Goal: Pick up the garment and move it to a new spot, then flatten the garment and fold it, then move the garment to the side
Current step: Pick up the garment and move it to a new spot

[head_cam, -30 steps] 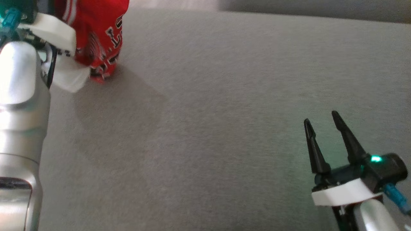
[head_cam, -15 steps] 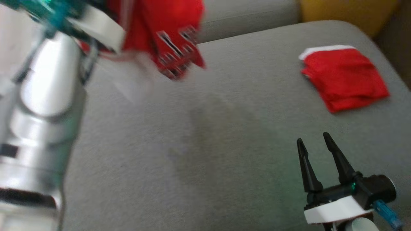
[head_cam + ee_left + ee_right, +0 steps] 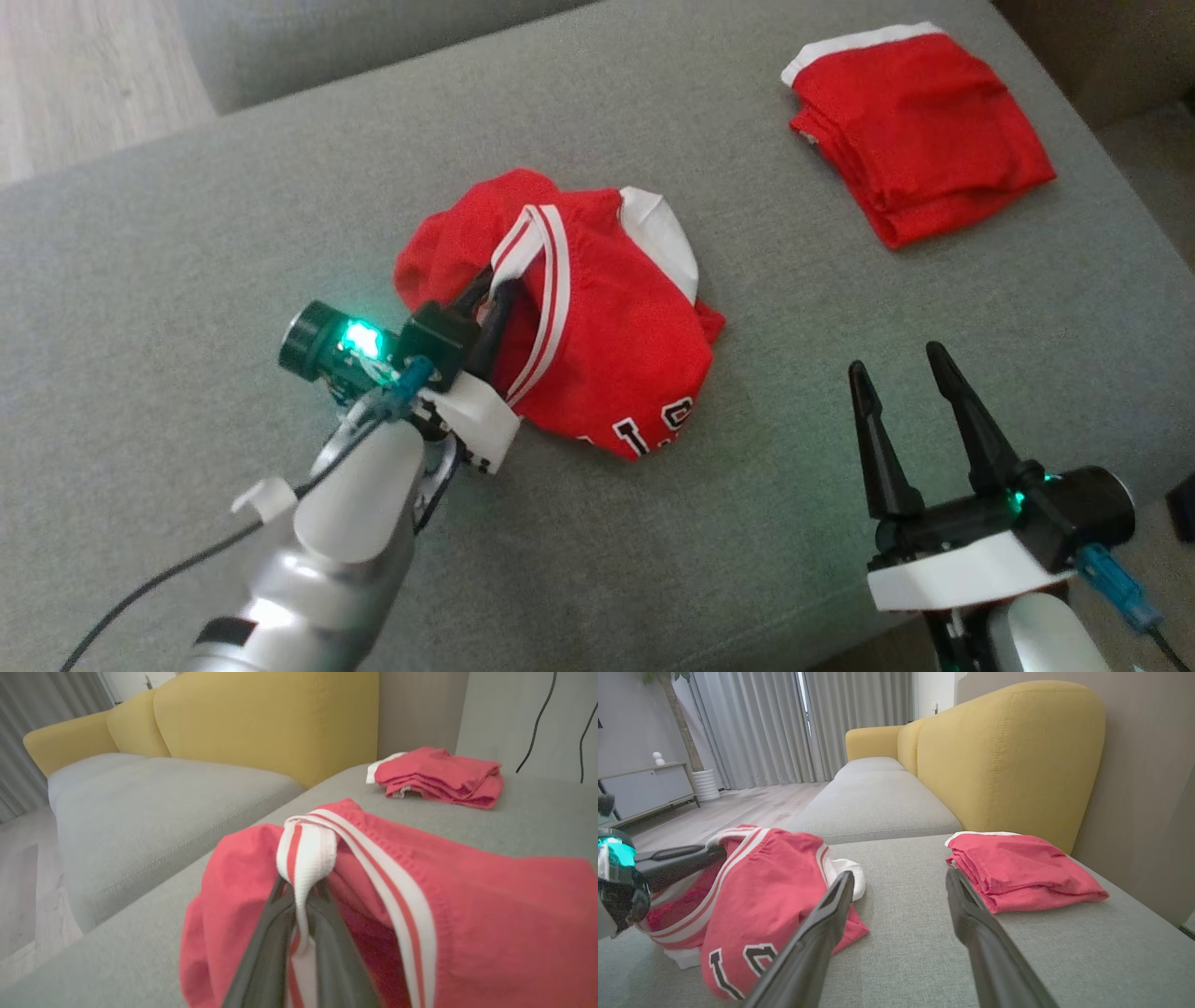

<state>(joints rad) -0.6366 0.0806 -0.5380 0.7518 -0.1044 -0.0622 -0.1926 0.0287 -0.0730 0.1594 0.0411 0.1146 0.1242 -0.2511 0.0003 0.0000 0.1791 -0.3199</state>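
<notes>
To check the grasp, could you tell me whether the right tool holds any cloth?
No, the right tool stands open and empty over bare cushion.

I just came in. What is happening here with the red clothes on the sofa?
The robot's left gripper is shut on the striped trim of a crumpled red jersey, which lies bunched on the grey sofa cushion, not yet flattened or folded. The right gripper hangs open over the cushion nearer the robot, holding nothing. A folded red garment lies apart at the cushion's far right corner.
</notes>
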